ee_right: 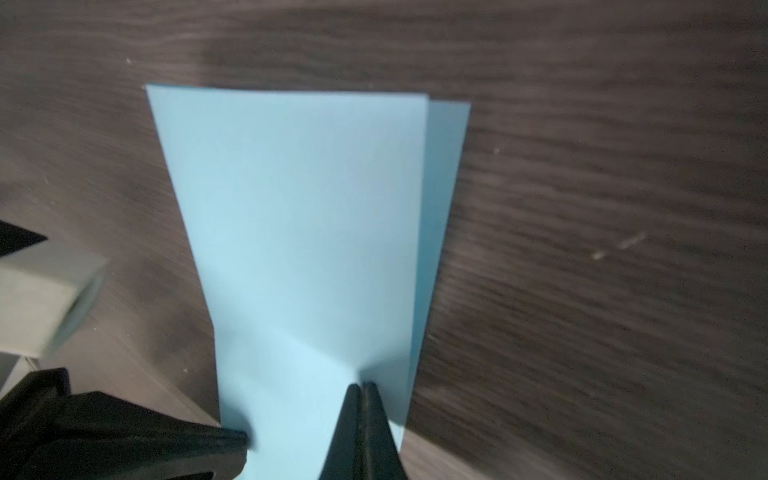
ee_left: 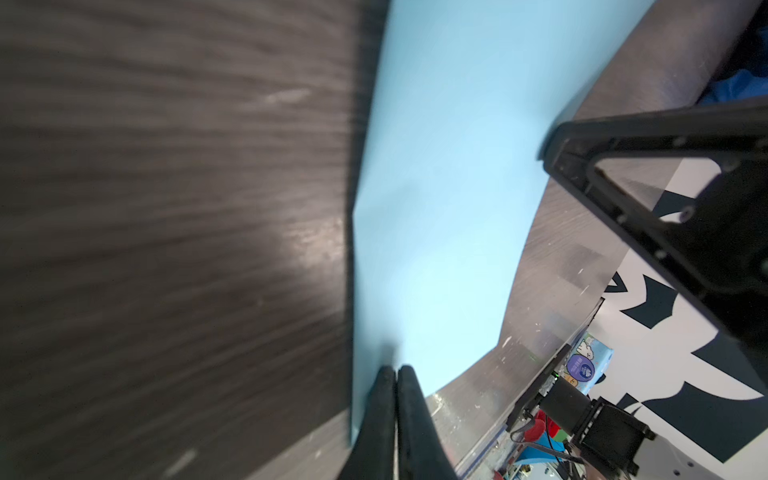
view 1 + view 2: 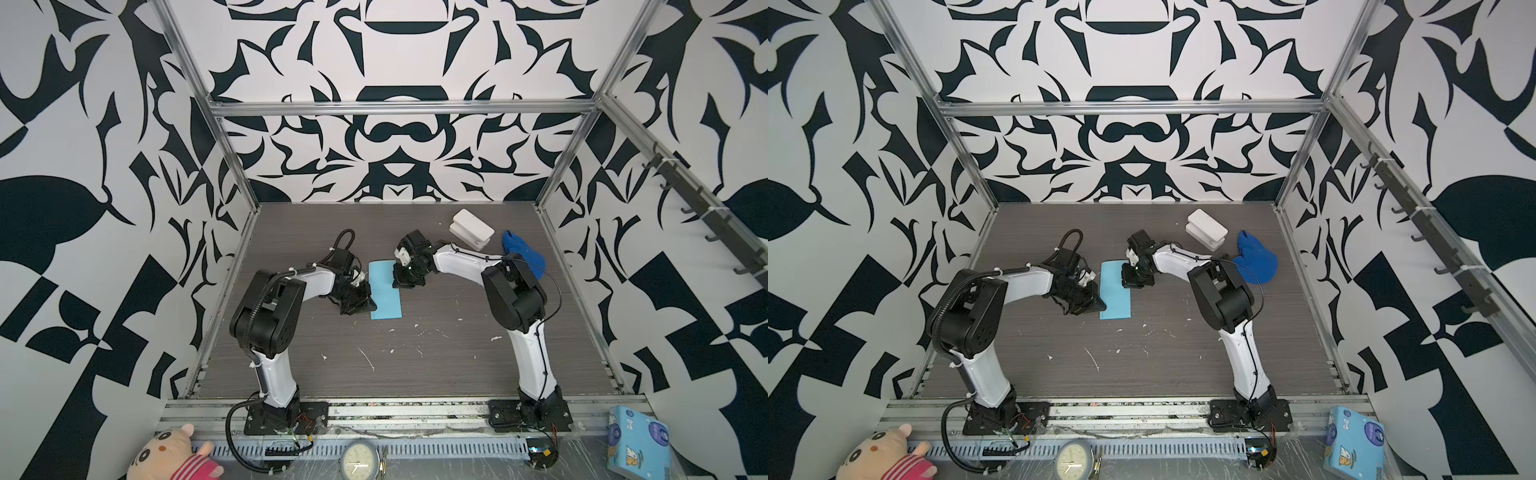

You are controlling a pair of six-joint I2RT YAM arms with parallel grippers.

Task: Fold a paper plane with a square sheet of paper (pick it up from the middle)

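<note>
Left gripper [image 3: 368, 306]: jaws closed tip to tip, tips resting on the near left edge of the square sheet of paper [image 3: 386, 293]. The sheet lies flat mid-table [image 3: 415, 374], doubled into a narrow rectangle. In the right wrist view its lower layer peeks past the upper along one long edge. Right gripper [image 3: 402, 282]: jaws likewise closed, tips down on the sheet's far right part. Further right stand a white block [image 3: 471, 228] and a royal-blue cloth [image 3: 524, 254], both apart from the sheet.
</note>
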